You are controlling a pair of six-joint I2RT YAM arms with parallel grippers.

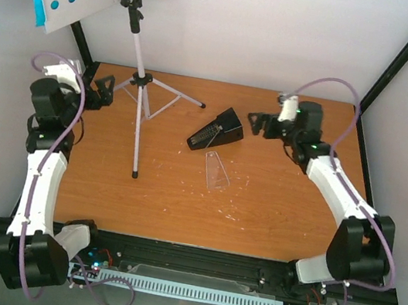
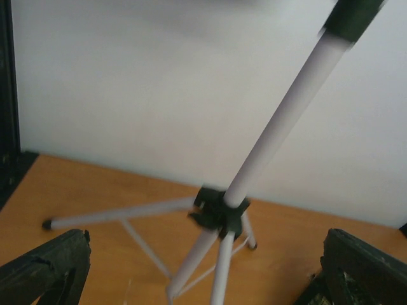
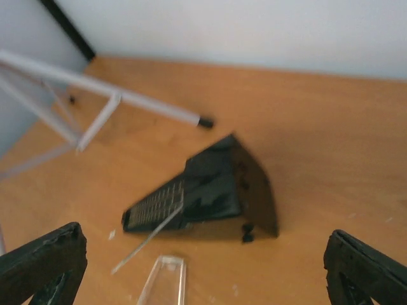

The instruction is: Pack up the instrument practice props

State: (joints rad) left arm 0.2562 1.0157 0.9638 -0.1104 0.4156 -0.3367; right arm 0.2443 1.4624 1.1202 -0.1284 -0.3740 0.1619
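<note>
I'm looking into a robot lab cell: white panels (image 1: pixel 286 33) and black frame posts (image 1: pixel 405 57) box in a wooden surface (image 1: pixel 272 211), with left arm (image 1: pixel 41 180) and right arm (image 1: pixel 339 187) bolted along its near edge.

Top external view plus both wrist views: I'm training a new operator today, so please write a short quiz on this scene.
1. True or false: the metronome stands upright on the table.
2. The clear cover is: A) fitted on the metronome; B) lying flat on the table beside the metronome; C) held in the right arm's jaws.
3. Fill in: the left wrist view, its jaws open, faces the white ____.

Key: 1 false, it lies on its side. 2 B. 3 music stand.
</note>
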